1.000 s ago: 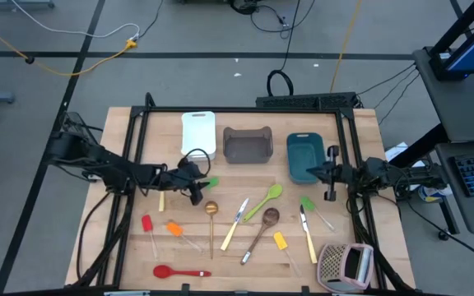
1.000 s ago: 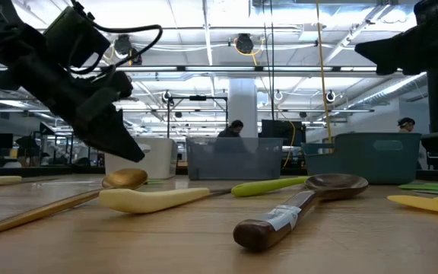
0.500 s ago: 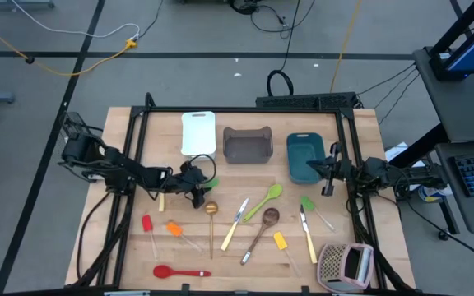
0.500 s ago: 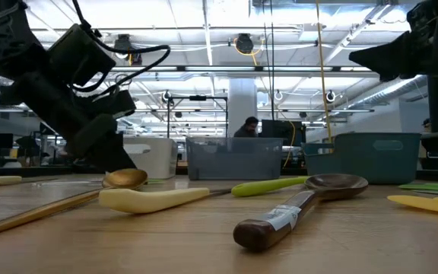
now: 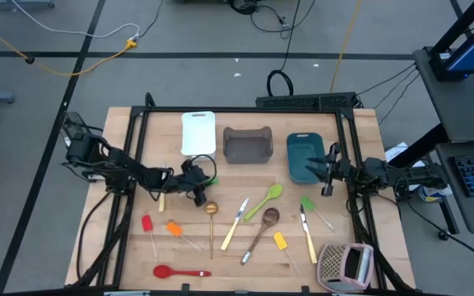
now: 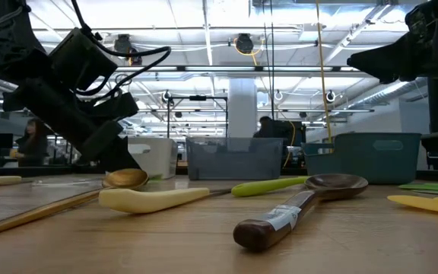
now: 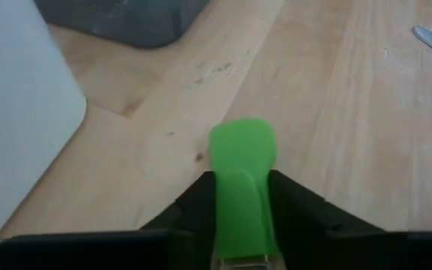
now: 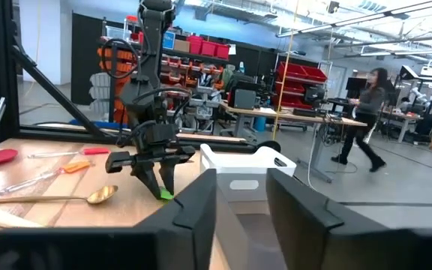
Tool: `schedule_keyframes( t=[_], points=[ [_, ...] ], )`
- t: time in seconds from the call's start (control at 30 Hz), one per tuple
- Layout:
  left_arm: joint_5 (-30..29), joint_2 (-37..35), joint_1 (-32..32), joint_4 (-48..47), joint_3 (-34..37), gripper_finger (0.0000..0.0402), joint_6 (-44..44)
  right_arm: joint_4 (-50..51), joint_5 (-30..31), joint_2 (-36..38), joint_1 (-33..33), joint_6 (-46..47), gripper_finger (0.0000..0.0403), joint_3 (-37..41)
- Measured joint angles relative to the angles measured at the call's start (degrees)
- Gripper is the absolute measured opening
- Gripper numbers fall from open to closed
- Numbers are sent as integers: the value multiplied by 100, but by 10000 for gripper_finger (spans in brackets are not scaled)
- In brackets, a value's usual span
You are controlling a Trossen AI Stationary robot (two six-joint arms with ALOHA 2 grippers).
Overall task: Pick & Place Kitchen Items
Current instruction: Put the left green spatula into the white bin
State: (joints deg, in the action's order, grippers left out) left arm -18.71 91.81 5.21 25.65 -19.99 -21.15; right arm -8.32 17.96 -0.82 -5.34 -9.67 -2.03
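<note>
My left gripper point(image 5: 197, 186) point(image 6: 119, 158) reaches down at the table's middle left and is shut on a green spatula point(image 7: 241, 150), whose green tip shows beside the fingers point(image 5: 213, 180). My right gripper point(image 5: 329, 174) point(image 8: 241, 178) hovers open by the teal tub's right edge with nothing between its fingers. Other kitchen items lie flat on the wood: a gold ladle point(image 5: 211, 215), a lime spoon point(image 5: 267, 200), a brown spoon point(image 5: 262, 228), three cream-handled knives point(image 5: 233, 224) point(image 5: 307, 232), a second green spatula point(image 5: 311, 205), and yellow point(image 5: 281, 242), orange point(image 5: 175, 230) and red point(image 5: 147, 224) spatulas. My left gripper pinches the green spatula's neck point(image 7: 238, 202), just behind its blade, between its two fingers. The fingers slant down from the table's left and lie along the spatula. The blade point(image 7: 243, 144) sticks out ahead of the fingertips, low over the wood; whether it is lifted I cannot tell.
A white tub point(image 5: 197, 131), a grey tub point(image 5: 247, 145) and a teal tub point(image 5: 301, 156) stand in a row at the back. A red spoon point(image 5: 179, 272) lies near the front edge. A perforated grater point(image 5: 344, 265) sits at the front right.
My left gripper has gone down toward the table onto the green spatula, tipping more steeply. The utensils on the table have stayed where they were.
</note>
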Motion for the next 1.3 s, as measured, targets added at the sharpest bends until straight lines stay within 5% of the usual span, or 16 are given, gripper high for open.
schedule_keyframes(
  t=[0.33, 0.7, 1.0, 1.3],
  points=[
    [-28, -303, -3, 100, 22, 23, 66, -1, -2, 0, 0, 0, 129, 1],
    [-761, -2067, -304, 186, 22, 33, 999, -4, -2, 0, 0, 1, 127, 1],
    [-914, -3046, -1495, 251, 13, 36, 1097, -19, -2, 0, 0, 0, 127, 1],
    [-96, -2429, -2799, -111, -690, 36, 992, -61, 9, 2, -1, -99, 127, 1]
  ],
)
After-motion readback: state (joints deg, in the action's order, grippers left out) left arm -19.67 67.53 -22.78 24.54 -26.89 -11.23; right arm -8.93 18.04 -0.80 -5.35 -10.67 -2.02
